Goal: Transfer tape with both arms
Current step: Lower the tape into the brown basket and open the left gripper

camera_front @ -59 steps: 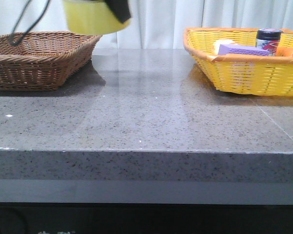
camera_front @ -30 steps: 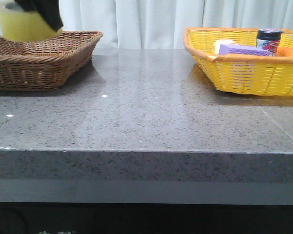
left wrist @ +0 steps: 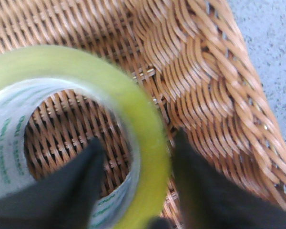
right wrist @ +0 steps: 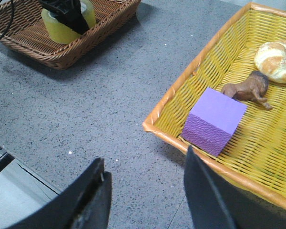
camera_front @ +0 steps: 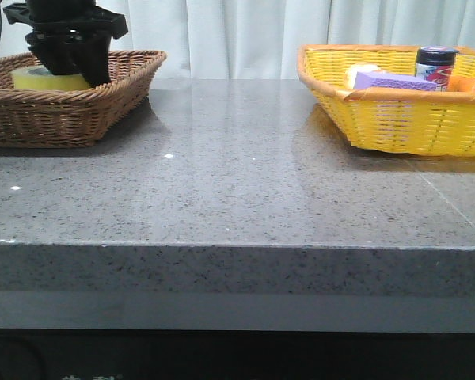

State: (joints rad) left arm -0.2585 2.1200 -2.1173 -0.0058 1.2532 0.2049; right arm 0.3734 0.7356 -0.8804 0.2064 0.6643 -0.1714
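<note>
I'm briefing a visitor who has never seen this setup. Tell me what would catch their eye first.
The translucent yellow tape roll sits inside the brown wicker basket at the table's far left, the black left gripper straddling its wall. Opposite, the bright yellow woven basket holds a purple block, a croissant and a small brown animal figure.

Grey countertop (camera_front: 237, 182): open stretch across the frame's middle, bare between the two baskets.
Brown wicker basket (camera_front: 103, 95), upper left: the left gripper (camera_front: 67, 67) fills the space above it, fingers straddling the tape (camera_front: 47, 77) wall.
Yellow basket (camera_front: 396, 119), upper right: crowded with purple block (camera_front: 392, 81) and dark-lidded jar (camera_front: 435, 63).
</note>
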